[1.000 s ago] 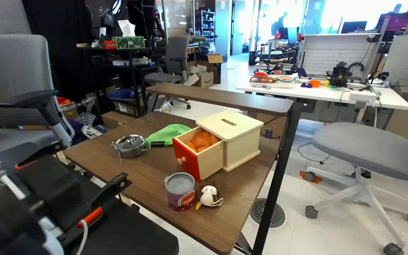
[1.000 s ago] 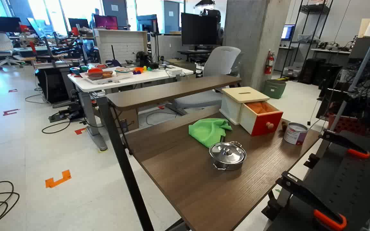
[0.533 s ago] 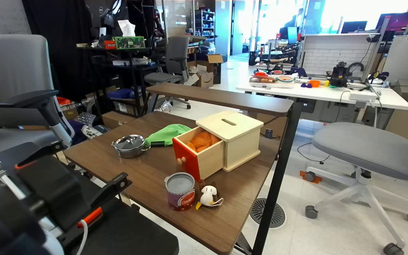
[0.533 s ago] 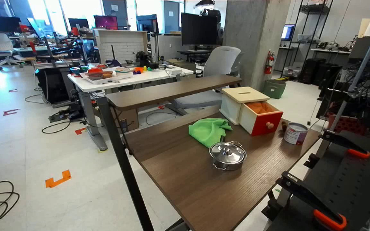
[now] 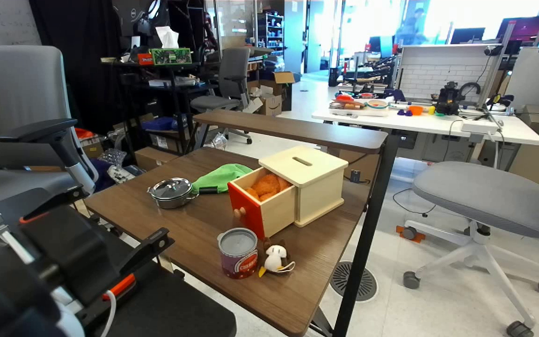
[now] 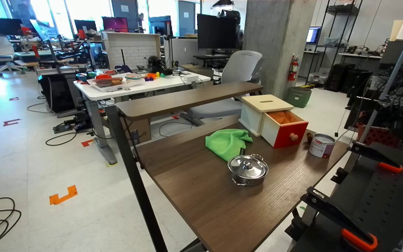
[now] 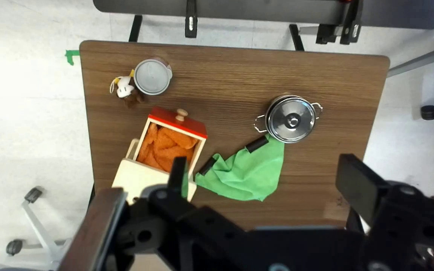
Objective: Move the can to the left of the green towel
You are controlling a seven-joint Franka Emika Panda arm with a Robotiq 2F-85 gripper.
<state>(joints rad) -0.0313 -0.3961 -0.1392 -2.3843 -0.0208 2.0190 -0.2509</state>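
item, the can (image 5: 238,252): upright near an edge of the table (image 7: 220,86), well right of the green towel (image 6: 227,143) in an exterior view. the wrist view is turned about and shows it on the left; taking the exterior side as the one meant, the move is judged not yet done.

gripper (image 7: 264,167): jaws stand wide apart, nothing held; the towel merely lies below the gap. the width is probably set to admit the can, the height to clear the goods beneath.

obstructions: the wooden box (image 5: 321,194) has its drawer (image 5: 278,213) standing open, partly between towel and can, with orange cloth (image 5: 267,186) inside; a lifted route seems sounder than a sliding one. a small toy (image 5: 276,256) sits just beside the can; contact cannot be confirmed, and a jaw could snag it. the lidded pot (image 7: 291,119) stands close by the towel, so the setting-down spot should likely be chosen clear of it.
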